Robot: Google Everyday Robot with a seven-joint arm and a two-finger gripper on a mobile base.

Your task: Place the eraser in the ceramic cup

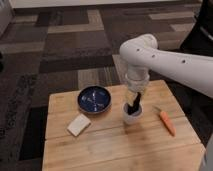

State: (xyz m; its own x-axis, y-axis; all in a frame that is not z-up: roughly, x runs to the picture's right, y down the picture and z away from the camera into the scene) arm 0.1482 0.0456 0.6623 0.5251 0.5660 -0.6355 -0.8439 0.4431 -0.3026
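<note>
The gripper (133, 106) points straight down into the mouth of the ceramic cup (132, 116). Its dark lower end reaches below the rim of the cup. If the fingers are apart or together, I cannot tell, because they merge into one dark shape there. The eraser is also black, and I cannot separate it from the gripper; it may be between the fingers or inside the cup, but this is not visible.

The ceramic cup is white and round and stands upright on the wooden table (120, 145), a little to the right of the middle. Above the gripper, the white wrist goes up vertically to a rounded elbow, and from there the thick white arm (170, 60) runs away to the right edge of the view.

To the left of the cup, a little farther back, is a dark blue bowl (94, 99). It is near the cup but not touching it. At the near left from the bowl lies a pale beige block (79, 125), flat on the wood, turned a little diagonal. On the right side of the cup lies an orange carrot (166, 122), apart from the cup, with one end pointing to the near right.

The table stands on a carpet (60, 45) with grey and dark rectangular patches.
</note>
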